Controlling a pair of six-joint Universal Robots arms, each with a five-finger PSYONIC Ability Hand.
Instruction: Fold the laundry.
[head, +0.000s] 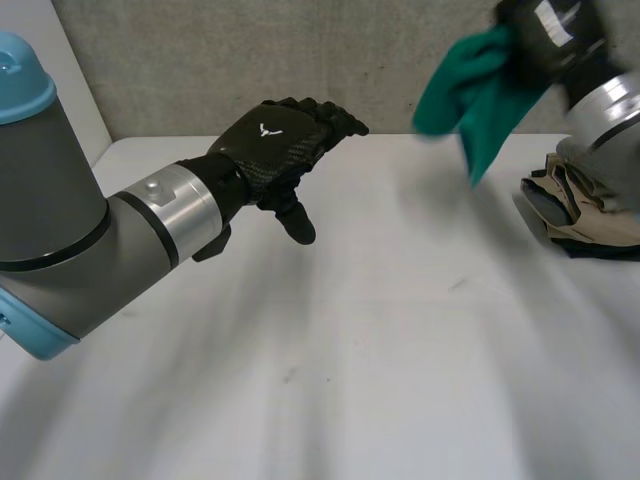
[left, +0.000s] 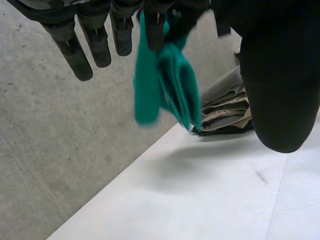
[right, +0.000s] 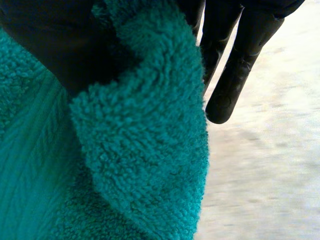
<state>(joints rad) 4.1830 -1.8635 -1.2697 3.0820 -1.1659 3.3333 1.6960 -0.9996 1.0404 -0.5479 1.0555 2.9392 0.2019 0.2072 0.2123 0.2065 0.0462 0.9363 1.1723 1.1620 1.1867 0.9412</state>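
Two hands over white bench (head: 400, 350): R hand (head: 557, 35) fingers gripped hanging teal terry towel (head: 480, 100); L hand (head: 275, 145) fingers were relaxed open, empty. Beige-grey folded clothes pile (head: 585, 210) lay at bench's R side.

Bright, even, diffuse light falls on the white bench (head: 400, 350); a faint, soft-edged shadow lies under the hanging towel (head: 480, 90).

Three views: one overhead, two on the wrists.
The head view looks down from behind and between the arms (head: 70, 220) across the tabletop (head: 380, 360) to the grey wall (head: 250, 60). The left wrist view looks along the left hand (left: 280, 85) toward the green towel (left: 172, 85) and clothes pile (left: 225, 107), both shared with the head view; the right wrist view sits right against the towel.
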